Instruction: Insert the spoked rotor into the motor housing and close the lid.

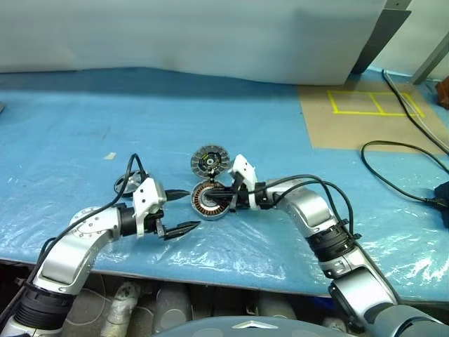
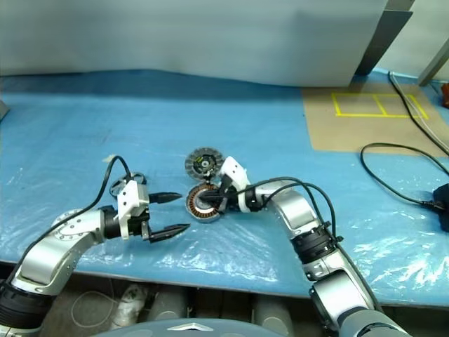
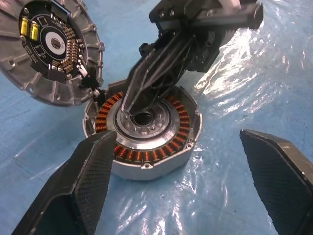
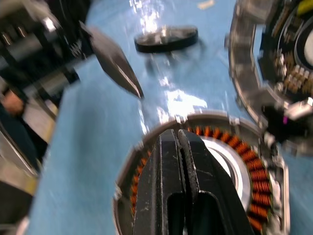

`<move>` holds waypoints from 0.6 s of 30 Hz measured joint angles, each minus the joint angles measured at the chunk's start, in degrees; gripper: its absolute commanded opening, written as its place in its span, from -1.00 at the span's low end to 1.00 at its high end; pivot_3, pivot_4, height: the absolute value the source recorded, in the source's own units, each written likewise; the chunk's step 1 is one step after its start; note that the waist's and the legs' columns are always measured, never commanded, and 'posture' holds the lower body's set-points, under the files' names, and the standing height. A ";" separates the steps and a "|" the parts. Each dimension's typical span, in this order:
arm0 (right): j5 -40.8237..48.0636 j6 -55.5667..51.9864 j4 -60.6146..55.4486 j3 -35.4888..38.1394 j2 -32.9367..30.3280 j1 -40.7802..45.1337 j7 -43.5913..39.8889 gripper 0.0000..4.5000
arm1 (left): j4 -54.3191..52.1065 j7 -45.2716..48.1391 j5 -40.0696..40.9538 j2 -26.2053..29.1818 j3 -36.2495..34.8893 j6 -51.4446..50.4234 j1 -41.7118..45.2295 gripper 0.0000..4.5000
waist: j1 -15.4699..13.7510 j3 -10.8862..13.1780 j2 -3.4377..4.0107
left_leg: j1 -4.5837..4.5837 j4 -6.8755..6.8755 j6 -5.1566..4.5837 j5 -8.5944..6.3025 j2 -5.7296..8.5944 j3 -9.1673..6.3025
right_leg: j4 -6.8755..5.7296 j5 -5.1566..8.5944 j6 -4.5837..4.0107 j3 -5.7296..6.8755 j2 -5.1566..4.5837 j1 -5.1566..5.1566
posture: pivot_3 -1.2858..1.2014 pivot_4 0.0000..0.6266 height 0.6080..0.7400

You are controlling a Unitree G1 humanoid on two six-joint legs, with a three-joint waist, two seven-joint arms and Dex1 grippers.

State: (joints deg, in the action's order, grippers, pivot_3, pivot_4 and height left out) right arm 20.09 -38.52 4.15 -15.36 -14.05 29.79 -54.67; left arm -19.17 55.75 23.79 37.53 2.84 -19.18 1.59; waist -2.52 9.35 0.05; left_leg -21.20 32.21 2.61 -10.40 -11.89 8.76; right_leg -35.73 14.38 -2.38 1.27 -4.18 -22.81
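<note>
The motor housing (image 1: 208,201), a silver puck ringed with copper windings, lies face up on the blue table. Its round lid (image 1: 209,161), with a circuit board inside, stands tilted at the housing's far edge. My right gripper (image 3: 128,110) is shut, holding nothing, and its tips are above the housing's grey centre (image 4: 230,161). My left gripper (image 1: 191,209) is open just left of the housing, one fingertip (image 4: 117,63) close to its rim. A small dark round part (image 2: 130,180), which I take for the spoked rotor, lies behind the left gripper.
Black cables (image 1: 400,168) run over the table's right side. A brown board with yellow tape squares (image 1: 375,104) lies at the back right. A pale sheet hangs along the far edge. The table's front edge is close below both arms.
</note>
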 measured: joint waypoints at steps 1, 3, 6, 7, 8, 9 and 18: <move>0.77 -0.79 -0.20 0.97 0.24 0.67 0.09 -0.98 | -0.19 -0.04 0.04 0.00 0.00 -0.19 0.11 0.90 | 0.00 0.00 0.00 | -0.06 -0.01 0.00 0.00 0.01 0.00 | 0.01 0.00 0.00 0.01 0.00 -0.04 | 0.03 -0.52 1.00; 0.11 -0.06 -0.59 0.79 -0.54 1.39 0.37 -0.98 | -0.79 -0.07 0.08 0.00 0.00 -0.80 0.10 0.90 | -0.05 -0.01 -0.01 | -0.08 -0.03 0.01 0.00 0.01 0.00 | 0.02 0.00 0.00 0.04 0.00 -0.04 | 0.03 -0.52 1.00; -5.63 4.01 1.42 -3.82 -2.53 0.70 1.60 -0.98 | -1.67 -0.16 0.27 0.00 0.00 -1.33 0.02 0.90 | -0.11 0.00 -0.01 | -0.09 -0.06 0.02 0.00 0.00 -0.01 | 0.02 0.00 0.00 0.08 0.00 -0.05 | 0.03 -0.52 1.00; -6.54 5.45 2.02 -4.63 -2.66 0.11 1.82 -0.98 | -1.76 -0.19 0.33 0.00 -0.01 -1.36 -0.08 0.90 | -0.10 0.00 0.00 | -0.11 -0.06 0.03 0.00 0.00 -0.01 | 0.02 0.00 0.00 0.08 0.00 -0.07 | 0.03 -0.52 1.00; -7.68 7.56 1.94 -5.77 -3.17 0.11 1.80 -0.98 | -1.79 -0.25 0.34 0.00 0.00 -1.48 -0.19 0.90 | -0.08 0.00 0.01 | -0.08 -0.06 0.03 0.00 0.02 0.00 | 0.02 0.00 0.00 0.05 -0.01 -0.05 | 0.03 -0.52 1.00; -8.69 9.05 1.75 -6.80 -3.65 0.12 1.65 -0.98 | -1.95 -0.27 0.39 0.00 -0.01 -1.52 -0.17 0.90 | -0.08 -0.01 0.00 | -0.02 -0.05 0.02 0.00 0.01 0.00 | 0.02 0.00 0.00 0.05 -0.01 0.01 | 0.03 -0.52 1.00; -5.15 5.24 1.47 -2.92 -0.42 -0.21 1.81 -0.98 | -0.09 0.45 0.49 0.00 -0.02 -1.07 0.50 0.90 | -0.01 0.00 0.01 | 0.04 0.01 0.00 0.00 0.00 0.00 | -0.01 0.00 0.00 0.01 -0.01 0.05 | 0.03 -0.52 1.00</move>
State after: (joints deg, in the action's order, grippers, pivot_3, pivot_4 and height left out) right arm 14.94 -33.28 5.62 -18.29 -14.47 29.58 -52.86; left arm -19.25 56.20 24.28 37.53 2.82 -20.25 2.09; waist -2.53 9.35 0.06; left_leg -21.16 32.21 2.61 -10.39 -11.89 8.76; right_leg -35.73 14.38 -2.38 1.28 -4.18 -22.75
